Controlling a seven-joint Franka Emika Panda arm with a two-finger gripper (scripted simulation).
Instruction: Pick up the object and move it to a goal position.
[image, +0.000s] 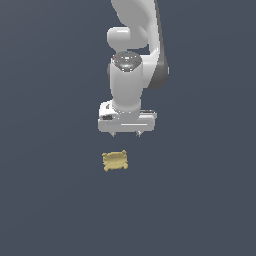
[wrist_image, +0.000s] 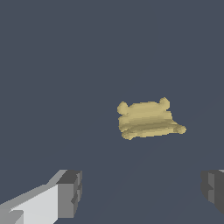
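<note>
Wrist view showed the gripper (wrist_image: 140, 192) with jaws spread wide and holding nothing, while the yellow block (wrist_image: 148, 119) lay flat on the floor (wrist_image: 52, 65), apart from it.

the exterior view faces the arm (image: 131, 75) from high up, farther off; the wrist view looks down closely past its fingertips (wrist_image: 70, 192). both share the object (image: 115, 160).

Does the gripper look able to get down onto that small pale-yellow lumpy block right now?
Probably yes: the gripper is open, nothing lies between it and the pale-yellow lumpy block, which sits alone, offset from the fingers.
</note>
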